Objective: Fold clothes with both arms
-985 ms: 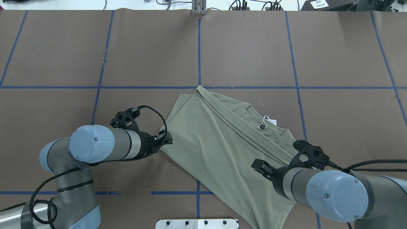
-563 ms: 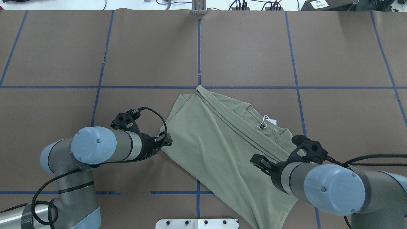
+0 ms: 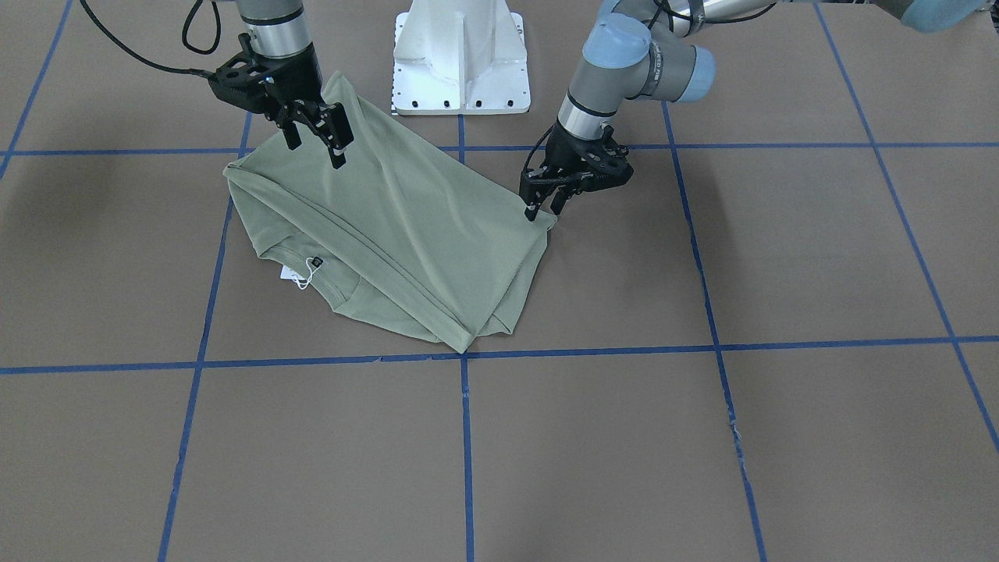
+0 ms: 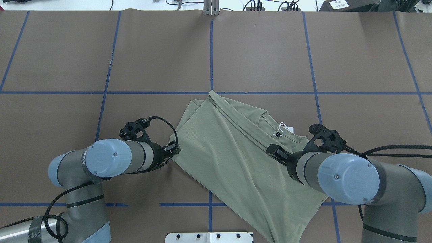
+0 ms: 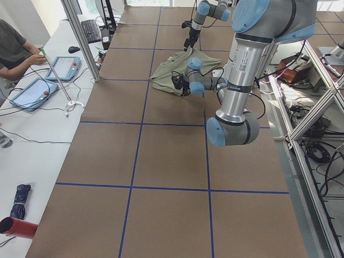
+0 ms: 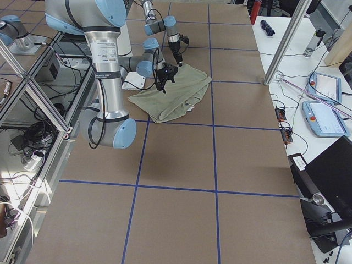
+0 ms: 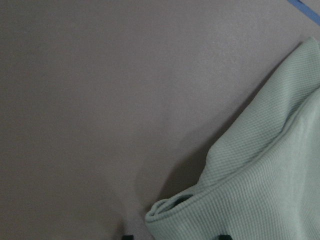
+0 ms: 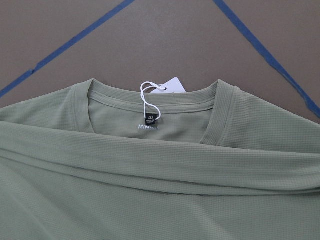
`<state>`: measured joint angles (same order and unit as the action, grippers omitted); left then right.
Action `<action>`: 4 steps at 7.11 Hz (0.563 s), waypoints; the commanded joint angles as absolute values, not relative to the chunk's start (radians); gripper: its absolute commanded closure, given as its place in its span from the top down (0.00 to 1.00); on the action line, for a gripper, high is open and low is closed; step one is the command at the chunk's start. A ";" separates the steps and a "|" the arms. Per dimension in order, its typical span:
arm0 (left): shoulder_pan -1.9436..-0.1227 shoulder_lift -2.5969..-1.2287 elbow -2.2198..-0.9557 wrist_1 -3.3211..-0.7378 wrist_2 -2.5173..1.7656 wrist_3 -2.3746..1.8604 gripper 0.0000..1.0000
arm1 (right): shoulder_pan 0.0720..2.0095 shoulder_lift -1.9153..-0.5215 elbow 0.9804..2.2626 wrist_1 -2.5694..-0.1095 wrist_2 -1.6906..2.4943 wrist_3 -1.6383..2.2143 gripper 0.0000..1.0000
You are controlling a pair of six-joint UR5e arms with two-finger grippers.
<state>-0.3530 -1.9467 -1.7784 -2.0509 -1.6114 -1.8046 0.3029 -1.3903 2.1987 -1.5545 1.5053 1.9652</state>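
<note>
A sage-green knit shirt (image 4: 233, 158) lies slantwise on the brown paper-covered worktop (image 4: 152, 54), on the robot's side of the middle and a little toward its right arm. One side of it is folded across the front, so a long doubled edge runs just below the round ribbed collar (image 8: 222, 115). The small black neck label (image 8: 150, 120) and the white card hang tag (image 8: 167, 86) on its white string show at the neck opening. The shirt's far corner touches a crossing of the blue tape lines (image 4: 211, 60), and its near hem reaches down beside the white pedestal base (image 3: 460, 55).

The grey tubular left arm (image 4: 111, 158) reaches in low from the side. The black two-finger left end effector (image 3: 544, 209) is down at the shirt's side corner with its fingers parted. The wrist camera shows the rolled hem of that corner lying between the two tips, and I cannot tell whether they press on it.

The grey tubular right arm (image 4: 347, 175) hangs over the shoulder area near the collar. The black two-finger right end effector (image 3: 316, 147) points downward, its fingers spread wide, above the cloth and holding nothing.
</note>
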 commanded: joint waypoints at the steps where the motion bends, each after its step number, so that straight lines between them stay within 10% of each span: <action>1: -0.373 -1.947 -1.775 -2.051 -1.594 -1.789 0.00 | 0.310 -1.390 2.180 -1.551 1.506 1.959 1.00; 4: -0.553 -2.000 -1.694 -2.065 -1.597 -1.533 0.00 | 0.314 -1.379 2.181 -1.551 1.505 1.959 1.00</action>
<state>-0.4706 -1.9653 -1.7421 -2.0575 -1.5963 -1.6216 0.3112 -1.3866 2.1805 -1.5509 1.5060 1.9589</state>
